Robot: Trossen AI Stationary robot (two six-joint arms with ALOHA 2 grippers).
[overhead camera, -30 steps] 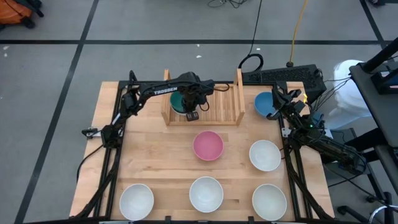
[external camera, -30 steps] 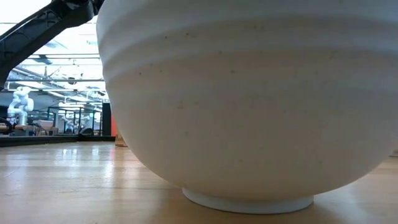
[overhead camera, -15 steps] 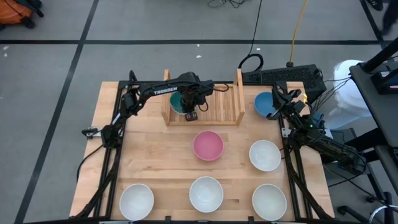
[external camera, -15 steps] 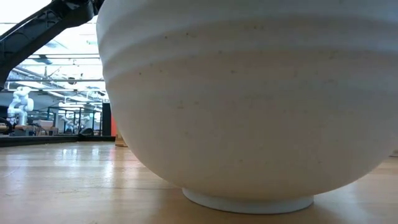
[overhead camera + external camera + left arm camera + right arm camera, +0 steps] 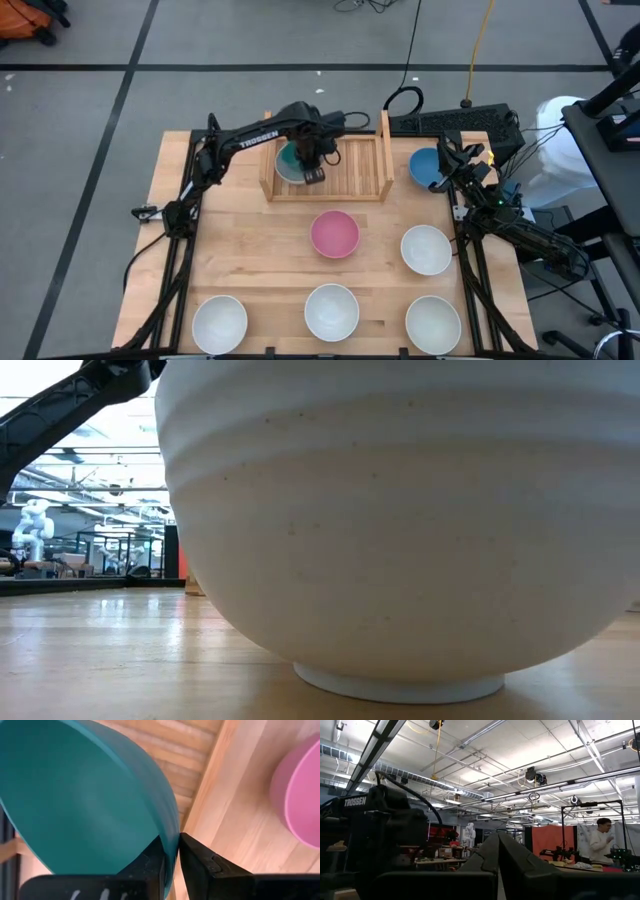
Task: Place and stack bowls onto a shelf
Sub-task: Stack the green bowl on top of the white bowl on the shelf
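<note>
My left gripper (image 5: 314, 176) reaches over the light wooden shelf (image 5: 350, 180) and is shut on the teal green bowl (image 5: 290, 160), which stands at the shelf's left end. In the left wrist view the teal bowl (image 5: 85, 795) fills the picture above the slats. The blue bowl (image 5: 424, 167) sits on the table right of the shelf, next to my right gripper (image 5: 447, 158). That gripper waits at the table's right edge, and its fingers (image 5: 490, 851) are shut and point into the room. The pink bowl (image 5: 334, 233) rests on the table in front of the shelf. My left gripper (image 5: 171, 842) pinches the teal bowl's rim (image 5: 172, 827) on its side toward the near edge, one finger inside the bowl and one outside. The fingers come from above, pointing down. The bowl sits tilted over the shelf's slats (image 5: 170, 750); whether its foot touches them is hidden.
Several white bowls stand on the tabletop: one (image 5: 426, 249) at the right, and a near row (image 5: 219, 323), (image 5: 331, 311), (image 5: 433, 324). The middle one (image 5: 400, 520) fills the low view. The shelf's right half shows bare slats. A computer case lies beyond the far edge.
My left gripper has moved a little toward the table's far edge, still shut on the teal bowl's rim. The bowl has gone with it and stands more tilted over the shelf's left end than before.
</note>
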